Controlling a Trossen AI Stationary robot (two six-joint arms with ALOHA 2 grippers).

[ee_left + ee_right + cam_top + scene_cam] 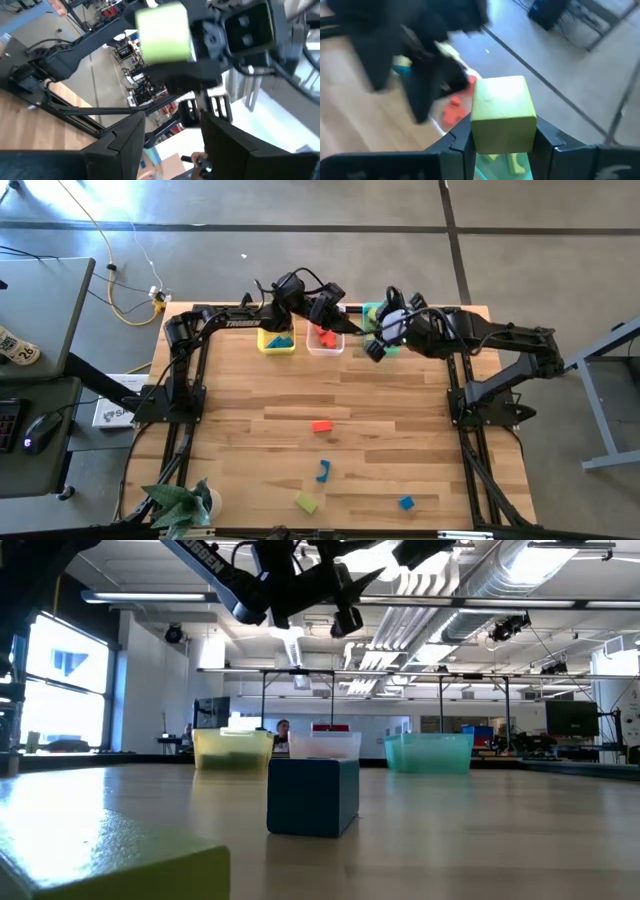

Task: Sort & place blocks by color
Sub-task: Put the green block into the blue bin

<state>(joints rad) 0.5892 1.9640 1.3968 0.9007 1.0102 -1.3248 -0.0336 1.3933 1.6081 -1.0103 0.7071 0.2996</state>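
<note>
Near edge of table [400, 410]: yellow-green block [306, 502], blue cube [406, 503], blue arch [323, 471], then red-orange bar [321, 426] mid-table, all loose and well apart. Far edge: yellow bin [277, 341] with blue pieces, clear bin [325, 340] with red-orange pieces, teal bin [376, 330]. My right gripper [502, 142] pinches a yellow-green cube [503, 120] over the teal bin, green pieces below it. My left gripper [327, 311] hangs above the clear bin, fingers [117, 145] spread, nothing between them.
</note>
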